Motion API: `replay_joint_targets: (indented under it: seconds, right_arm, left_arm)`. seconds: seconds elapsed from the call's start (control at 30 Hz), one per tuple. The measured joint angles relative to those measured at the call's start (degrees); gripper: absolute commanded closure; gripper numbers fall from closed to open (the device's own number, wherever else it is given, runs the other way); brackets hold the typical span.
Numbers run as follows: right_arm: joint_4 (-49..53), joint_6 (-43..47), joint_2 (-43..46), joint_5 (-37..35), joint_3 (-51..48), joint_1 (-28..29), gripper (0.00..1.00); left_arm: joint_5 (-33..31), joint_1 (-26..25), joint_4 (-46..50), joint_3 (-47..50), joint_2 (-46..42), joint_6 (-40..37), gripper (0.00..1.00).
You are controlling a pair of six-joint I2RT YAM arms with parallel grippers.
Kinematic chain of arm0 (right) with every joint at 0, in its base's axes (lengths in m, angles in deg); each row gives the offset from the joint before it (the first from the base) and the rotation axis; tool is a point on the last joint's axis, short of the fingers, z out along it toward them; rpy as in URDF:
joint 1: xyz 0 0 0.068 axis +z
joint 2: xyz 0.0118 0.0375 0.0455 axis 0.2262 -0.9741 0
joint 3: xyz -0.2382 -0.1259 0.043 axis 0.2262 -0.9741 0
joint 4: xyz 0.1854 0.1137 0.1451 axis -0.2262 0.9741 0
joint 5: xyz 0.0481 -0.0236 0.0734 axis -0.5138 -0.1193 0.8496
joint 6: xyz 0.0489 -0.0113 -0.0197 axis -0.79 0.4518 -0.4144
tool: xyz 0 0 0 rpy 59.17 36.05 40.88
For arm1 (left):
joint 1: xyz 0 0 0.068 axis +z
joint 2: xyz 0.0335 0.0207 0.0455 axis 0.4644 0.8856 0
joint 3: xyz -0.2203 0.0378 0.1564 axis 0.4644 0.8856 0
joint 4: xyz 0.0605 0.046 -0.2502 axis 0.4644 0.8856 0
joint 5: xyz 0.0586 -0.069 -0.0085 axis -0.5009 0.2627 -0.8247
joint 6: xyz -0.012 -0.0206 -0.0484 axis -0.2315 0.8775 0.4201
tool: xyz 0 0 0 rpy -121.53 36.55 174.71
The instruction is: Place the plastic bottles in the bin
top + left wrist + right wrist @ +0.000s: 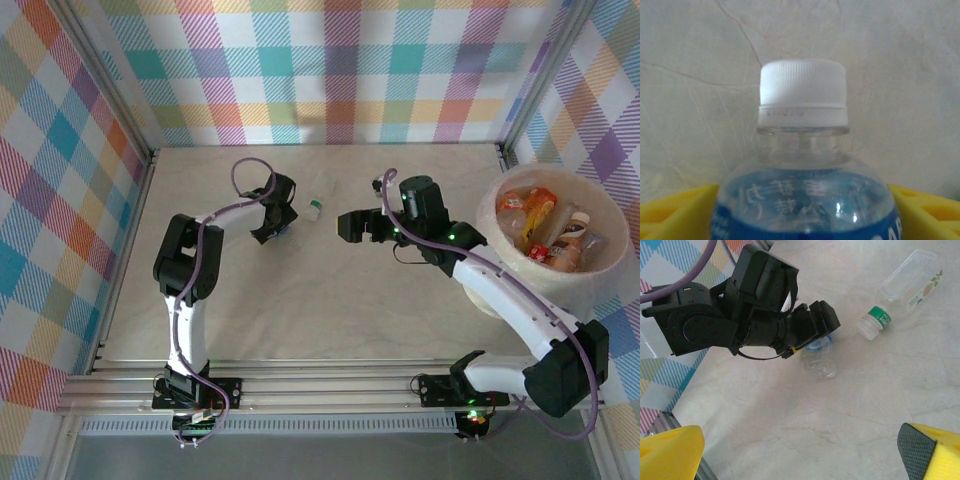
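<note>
A clear plastic bottle [802,200] with a blue label and white cap [802,95] lies on the table between the yellow fingers [675,215] of my left gripper [802,220], whose pads are closing on both its sides. From above, the left gripper [272,228] is down over that bottle [284,233]. A second bottle [316,208] with a green band lies just right of it, also seen from the right wrist [900,285]. My right gripper [345,225] hovers open and empty to the right. The bin [490,215] at far right holds several bottles [540,225].
The left arm's black wrist [755,315] stands in front of the right gripper [800,450], with the blue-label bottle [822,360] under it. Checked walls close off the table's back and sides. An aluminium rail [320,385] runs along the near edge.
</note>
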Motion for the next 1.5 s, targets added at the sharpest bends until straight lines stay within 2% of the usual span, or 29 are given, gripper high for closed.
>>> replay_joint_targets:
  seconds: [0.03,0.2,0.27,0.53,0.7,0.87,1.2,1.5]
  right_arm:
    - [-0.1,-0.1,0.2,-0.5,-0.2,0.0,0.00]
    - [-1.0,-1.2,1.2,-2.6,-0.6,0.0,0.00]
    - [-1.9,-1.5,1.5,-2.7,-1.2,0.0,0.00]
    - [-3.9,-1.5,1.7,-2.5,-2.9,0.0,0.00]
    - [-5.3,-2.0,-0.1,-1.0,-2.9,0.0,0.00]
    - [-6.9,-4.3,-3.7,1.5,-2.9,0.0,0.00]
    - [-14.8,-8.5,-12.8,17.8,-1.7,0.2,0.00]
    - [-24.3,-7.5,-13.7,20.9,-1.4,2.3,0.00]
  left_arm:
    - [0.0,0.0,0.0,0.0,0.0,0.1,0.22]
    - [1.1,0.3,-1.1,0.3,0.0,0.2,0.38]
    - [1.8,0.3,-2.7,0.8,-0.1,0.1,0.41]
    - [4.5,0.3,-9.4,7.9,-4.4,-0.9,0.42]
    - [9.6,0.3,-17.2,16.5,-12.8,-1.3,0.43]
    - [15.2,-0.1,-25.3,21.1,-21.5,-1.4,0.44]
    - [25.8,-3.7,-35.3,23.9,-33.6,-2.1,0.43]
    - [29.1,-6.5,-36.0,23.9,-35.8,-3.2,0.42]
